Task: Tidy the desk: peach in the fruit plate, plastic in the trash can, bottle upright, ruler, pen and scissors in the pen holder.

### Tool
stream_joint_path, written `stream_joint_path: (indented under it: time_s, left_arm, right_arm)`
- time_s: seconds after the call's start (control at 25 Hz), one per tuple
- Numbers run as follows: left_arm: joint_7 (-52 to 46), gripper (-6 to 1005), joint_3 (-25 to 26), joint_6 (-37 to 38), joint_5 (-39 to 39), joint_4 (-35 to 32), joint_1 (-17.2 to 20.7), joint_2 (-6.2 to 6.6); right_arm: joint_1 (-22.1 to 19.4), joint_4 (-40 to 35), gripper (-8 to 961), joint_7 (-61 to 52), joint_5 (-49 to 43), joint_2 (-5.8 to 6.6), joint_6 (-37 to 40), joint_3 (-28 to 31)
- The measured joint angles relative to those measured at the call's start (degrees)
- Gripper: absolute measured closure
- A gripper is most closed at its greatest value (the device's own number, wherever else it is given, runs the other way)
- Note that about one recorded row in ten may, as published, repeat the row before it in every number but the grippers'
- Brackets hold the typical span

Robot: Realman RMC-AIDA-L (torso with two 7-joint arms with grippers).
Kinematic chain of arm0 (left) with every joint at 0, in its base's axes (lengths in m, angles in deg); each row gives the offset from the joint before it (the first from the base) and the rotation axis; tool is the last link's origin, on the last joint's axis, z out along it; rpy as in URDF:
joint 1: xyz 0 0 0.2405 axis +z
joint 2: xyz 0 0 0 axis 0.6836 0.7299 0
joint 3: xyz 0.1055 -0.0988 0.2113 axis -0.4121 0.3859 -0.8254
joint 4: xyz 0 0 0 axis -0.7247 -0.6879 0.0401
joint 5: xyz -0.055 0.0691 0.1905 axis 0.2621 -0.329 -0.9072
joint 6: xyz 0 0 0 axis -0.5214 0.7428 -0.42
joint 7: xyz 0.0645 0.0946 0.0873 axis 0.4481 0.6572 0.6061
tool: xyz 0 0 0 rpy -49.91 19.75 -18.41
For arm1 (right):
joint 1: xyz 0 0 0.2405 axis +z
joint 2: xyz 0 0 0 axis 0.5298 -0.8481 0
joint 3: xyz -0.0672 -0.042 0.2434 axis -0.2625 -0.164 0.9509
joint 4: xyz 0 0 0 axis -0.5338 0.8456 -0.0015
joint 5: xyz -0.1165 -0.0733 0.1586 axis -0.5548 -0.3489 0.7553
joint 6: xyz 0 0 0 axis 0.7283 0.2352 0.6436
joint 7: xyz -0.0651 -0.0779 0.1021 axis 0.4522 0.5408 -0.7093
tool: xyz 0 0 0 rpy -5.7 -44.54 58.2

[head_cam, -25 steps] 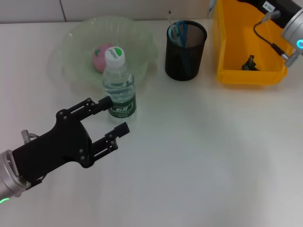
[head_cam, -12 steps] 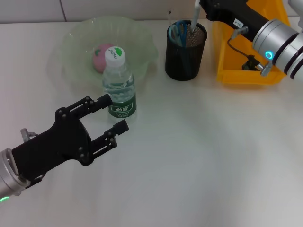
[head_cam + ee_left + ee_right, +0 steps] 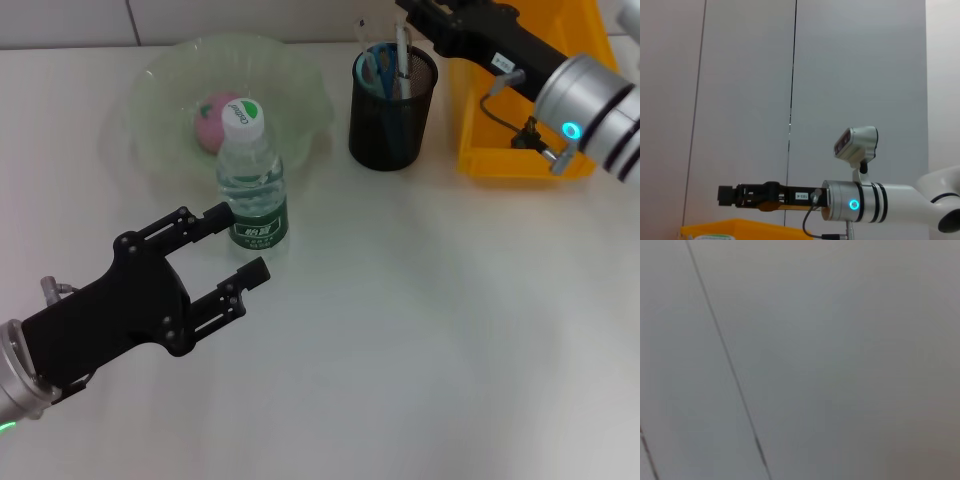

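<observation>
Loading the holder: right end effector [image 3: 415, 18] is placing a white stick-like item into the holder [image 3: 392, 104].

We are judging this to be the pen or ruler step: the item [image 3: 402, 45] is standing in the holder beside the scissors [image 3: 377, 68], directly under the right end effector. Next we are calling for a straight lift clear of the rim. The left end effector [image 3: 238, 243] is idling wide open just beside the upright bottle [image 3: 250, 178]; the peach [image 3: 214, 122] is lying in the plate [image 3: 300, 75]. The right fingers are releasing the item; a dark object in the yellow bin [image 3: 520, 150] is too small to identify, and the right wrist view is showing only wall.
</observation>
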Motion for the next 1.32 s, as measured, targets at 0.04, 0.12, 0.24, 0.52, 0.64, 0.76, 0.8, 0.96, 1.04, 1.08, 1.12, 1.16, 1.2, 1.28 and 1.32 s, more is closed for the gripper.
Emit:
stream_joint_path:
  time_s: [0.04, 0.12, 0.24, 0.52, 0.64, 0.76, 0.8, 0.96, 1.04, 1.08, 1.12, 1.16, 1.2, 1.28, 1.32]
  left_arm:
    - [0.01, 335, 0.06, 0.58, -0.01, 0.00, 0.15, 0.00]
    - [0.00, 335, 0.06, 0.95, -0.04, 0.00, 0.29, 0.02]
    - [-0.48, 335, 0.05, 1.41, -0.11, 0.00, 0.36, 0.09]
    - [-5.69, 334, -0.91, 3.26, -3.27, -0.68, 0.07, 1.87]
    - [-9.11, 334, -1.02, 3.96, -7.01, -0.72, -0.99, 2.99]
    - [-11.74, 322, -0.64, 3.74, -10.47, -0.76, -1.86, 3.49]
    - [-12.13, 311, -0.54, 3.59, -11.00, -0.79, -1.99, 3.56]
    - [-13.90, 264, -0.41, 3.30, -11.76, -1.68, -1.81, 3.85]
    - [-13.90, 240, -0.41, 3.30, -11.76, -1.68, -1.81, 3.85]
    - [-14.82, 228, -0.26, 3.24, -11.78, -2.05, -1.67, 3.88]
    - [-14.90, 217, -0.24, 3.24, -11.78, -2.07, -1.67, 3.89]
    - [-15.52, 205, -0.15, 3.21, -11.80, -2.09, -1.67, 3.96]
    - [-15.52, 205, -0.15, 3.21, -11.80, -2.09, -1.67, 3.96]
    - [-15.81, 205, -0.14, 3.14, -11.81, -2.10, -1.73, 4.00]
    - [-15.91, 205, -0.13, 3.08, -11.82, -2.11, -1.77, 4.06]
  right_arm:
    - [-1.64, -1.05, 470, -1.83, -1.33, 0.40, 3.64, 0.02]
    - [-2.92, -2.46, 463, -3.60, -2.74, 0.69, 5.42, 0.03]
    - [-8.01, -8.09, 453, -10.45, -9.70, 1.92, 10.04, 0.42]
    - [-20.27, -14.02, 300, -14.70, -27.63, 4.91, 33.56, 7.28]
    - [-23.48, -14.12, 206, -14.09, -43.60, 5.26, 46.59, 16.46]
    - [-24.51, -14.42, 168, -11.18, -53.25, 5.00, 52.67, 20.87]
    - [-24.51, -14.42, 168, -11.18, -53.25, 5.00, 52.67, 20.87]
    - [-25.25, -13.97, 168, -9.38, -56.57, 4.81, 54.25, 22.22]
    - [-25.30, -13.96, 168, -9.37, -56.62, 4.75, 54.26, 22.18]
    - [-25.32, -13.95, 168, -9.37, -56.66, 4.71, 54.34, 22.09]
    - [-25.33, -13.94, 168, -9.37, -56.70, 4.66, 54.50, 21.96]
    - [-25.33, -13.92, 168, -9.36, -56.88, 4.53, 54.74, 21.73]
    - [-25.33, -13.92, 168, -9.36, -56.88, 4.53, 54.74, 21.73]
    - [-25.35, -13.91, 168, -9.28, -57.58, 4.36, 54.80, 21.73]
    - [-25.35, -13.91, 168, -9.16, -58.06, 4.29, 54.80, 21.74]
